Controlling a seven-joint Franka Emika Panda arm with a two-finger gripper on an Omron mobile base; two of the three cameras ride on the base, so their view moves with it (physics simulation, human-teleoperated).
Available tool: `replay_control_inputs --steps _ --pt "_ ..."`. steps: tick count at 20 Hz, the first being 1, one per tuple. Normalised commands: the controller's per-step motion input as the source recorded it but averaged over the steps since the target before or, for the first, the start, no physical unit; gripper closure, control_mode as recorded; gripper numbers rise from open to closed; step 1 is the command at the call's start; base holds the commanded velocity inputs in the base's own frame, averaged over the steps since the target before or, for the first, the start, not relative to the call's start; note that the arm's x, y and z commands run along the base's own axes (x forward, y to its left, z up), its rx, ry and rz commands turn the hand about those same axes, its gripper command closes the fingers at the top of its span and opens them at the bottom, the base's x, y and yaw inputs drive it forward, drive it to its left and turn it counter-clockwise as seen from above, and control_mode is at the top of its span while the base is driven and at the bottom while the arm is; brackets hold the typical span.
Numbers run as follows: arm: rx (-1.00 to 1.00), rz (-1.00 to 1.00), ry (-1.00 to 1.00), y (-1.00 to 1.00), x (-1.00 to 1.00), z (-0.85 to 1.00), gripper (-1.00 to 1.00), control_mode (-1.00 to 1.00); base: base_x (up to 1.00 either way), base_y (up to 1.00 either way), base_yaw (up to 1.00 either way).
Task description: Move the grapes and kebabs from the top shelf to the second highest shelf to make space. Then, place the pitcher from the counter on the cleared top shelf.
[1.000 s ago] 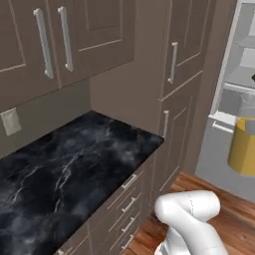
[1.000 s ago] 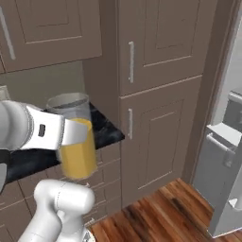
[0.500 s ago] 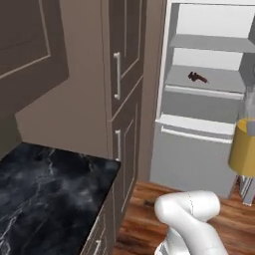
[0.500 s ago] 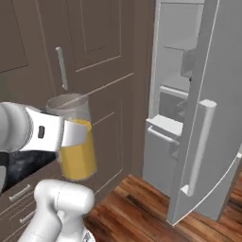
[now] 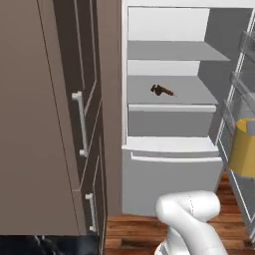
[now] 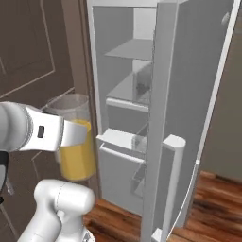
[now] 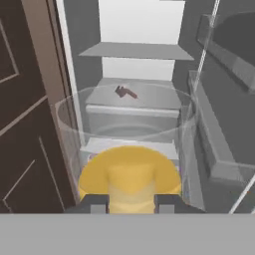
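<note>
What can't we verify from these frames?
- Grapes vs kebabs: dark blob on the second shelf, left base view; too small to separate.
- Pitcher: right base view, arm covers part of it; left base view, the edge cuts it.
- Gripper contact: hand view, the pitcher hides it.

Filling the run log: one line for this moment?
gripper: shut on pitcher | fridge: open | top shelf: bare | kebabs: second shelf

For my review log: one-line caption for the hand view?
Tool shut on the pitcher, facing the open fridge, dark food on its second highest shelf.
</note>
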Motion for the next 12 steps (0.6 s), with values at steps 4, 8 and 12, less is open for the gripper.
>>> replay_control_inputs --steps 4,8,12 --pt "0.00 0.00 0.00 0.00 0.00 0.00 1.00 1.00 0.94 0.56 -0.30" --pt "0.00 0.00 0.00 0.00 0.00 0.00 1.00 1.00 0.89 0.47 -0.25" --pt "0.00 0.00 0.00 0.00 0.00 0.00 1.00 1.00 0.83 0.05 -0.23"
